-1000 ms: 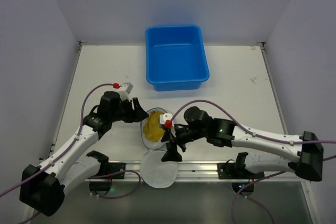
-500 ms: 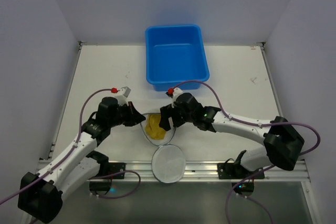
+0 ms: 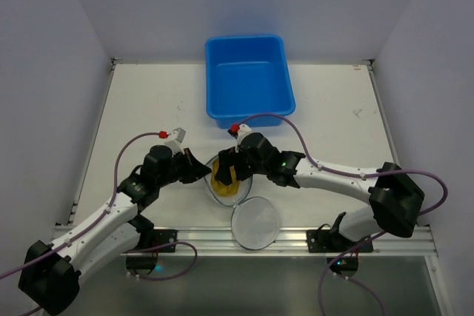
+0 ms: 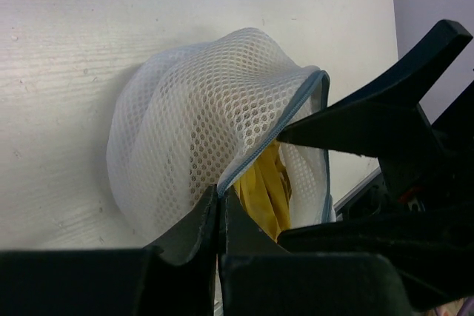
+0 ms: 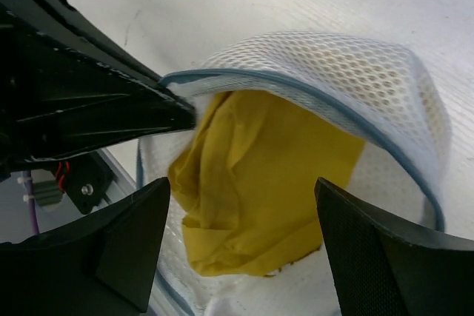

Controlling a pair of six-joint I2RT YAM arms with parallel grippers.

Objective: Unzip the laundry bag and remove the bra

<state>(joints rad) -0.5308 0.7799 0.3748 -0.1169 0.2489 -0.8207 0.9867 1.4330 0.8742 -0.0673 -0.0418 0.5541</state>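
Observation:
The white mesh laundry bag (image 3: 222, 196) lies open near the table's front middle, and its round end panel (image 3: 256, 223) hangs flopped out toward the front rail. The mustard-yellow bra (image 3: 220, 174) shows inside the opening. My left gripper (image 3: 204, 174) is shut on the bag's zip rim (image 4: 255, 155) and holds the mouth up. My right gripper (image 3: 231, 171) is open, with its fingers spread on either side of the bra (image 5: 252, 183) at the bag's mouth (image 5: 296, 83). The bag's mesh wall fills the left wrist view (image 4: 185, 138).
A blue plastic tub (image 3: 248, 79) stands at the back middle, beyond both grippers. A metal rail (image 3: 296, 236) runs along the table's front edge under the end panel. White walls enclose the table on three sides.
My right gripper has moved from the end panel at the front down and back to the bag's mouth above the bra. The end panel has swung right. My left gripper has closed on the rim.

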